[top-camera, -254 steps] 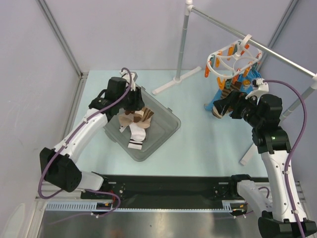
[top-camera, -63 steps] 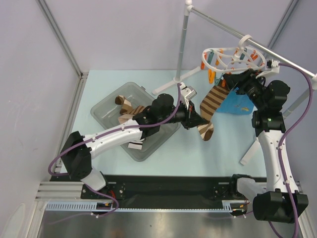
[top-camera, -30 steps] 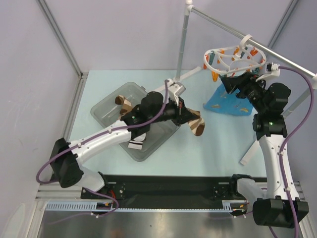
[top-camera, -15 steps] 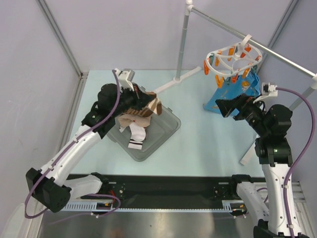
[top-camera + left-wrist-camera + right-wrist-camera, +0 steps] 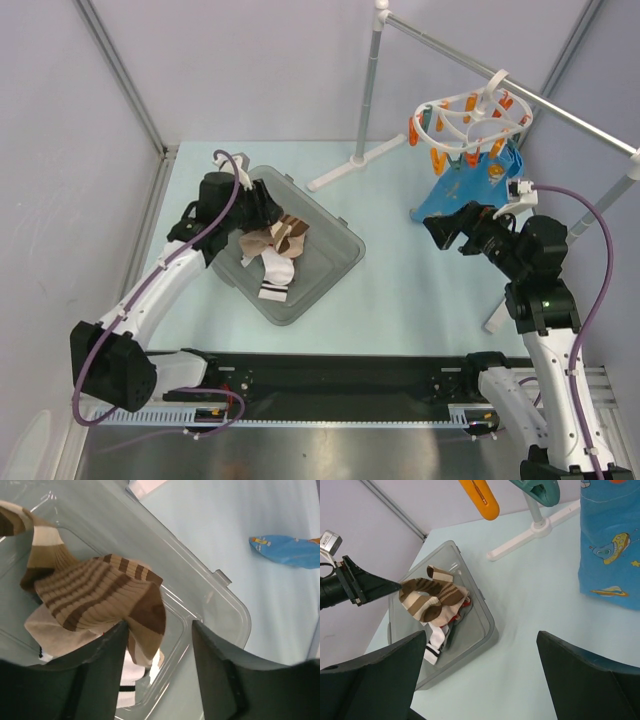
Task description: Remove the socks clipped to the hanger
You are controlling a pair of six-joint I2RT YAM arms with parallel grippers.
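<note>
Though inside bin rim point(image 5: 330, 222), left end effector point(image 5: 159, 630) over socks point(image 5: 100, 595).

The pale blue table point(image 5: 400, 290) carries a clear bin point(image 5: 327, 265) and the stand's foot point(image 5: 342, 169).

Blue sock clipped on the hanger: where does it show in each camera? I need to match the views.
Top external: the blue sock hangs right of centre, under the hanger.
Left wrist: blue sock at the upper right edge, only partly in view.
Right wrist: blue sock fills the top right corner.
Shared landmark: the clear bin holding the other socks.
</note>
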